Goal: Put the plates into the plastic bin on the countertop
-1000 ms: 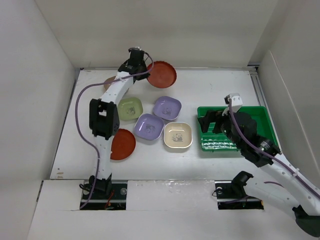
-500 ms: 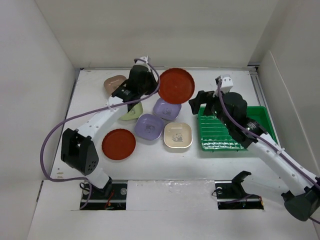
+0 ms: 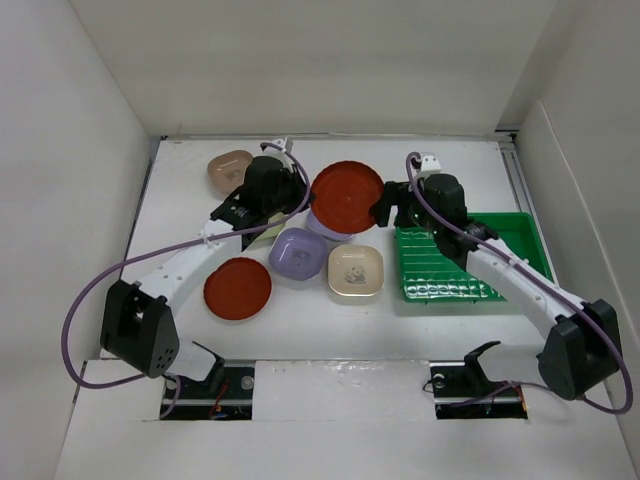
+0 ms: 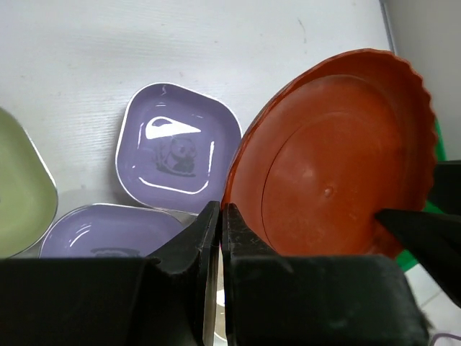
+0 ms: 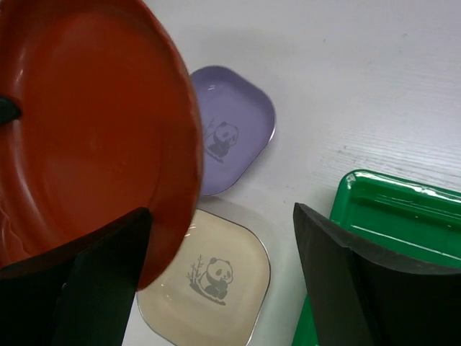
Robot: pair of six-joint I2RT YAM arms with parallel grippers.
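Over the middle of the counter (image 3: 470, 165), seen from above, our left gripper (image 3: 312, 198) pinches the nine o'clock rim of the red plate (image 3: 347, 192), and our right gripper (image 3: 383, 207) is spread at its three o'clock rim. We find the plastic bin (image 3: 520, 235) at three o'clock of them, and a second red plate (image 3: 238, 288) at seven o'clock.

From the left wrist we see the jaws pressed together on the red plate's rim, with a lavender plate (image 4: 176, 148) at ten o'clock.

From the right wrist, spread fingers (image 5: 101, 281) frame a cream plate (image 5: 209, 281). The red plate fills ten o'clock, and the bin sits at four o'clock.
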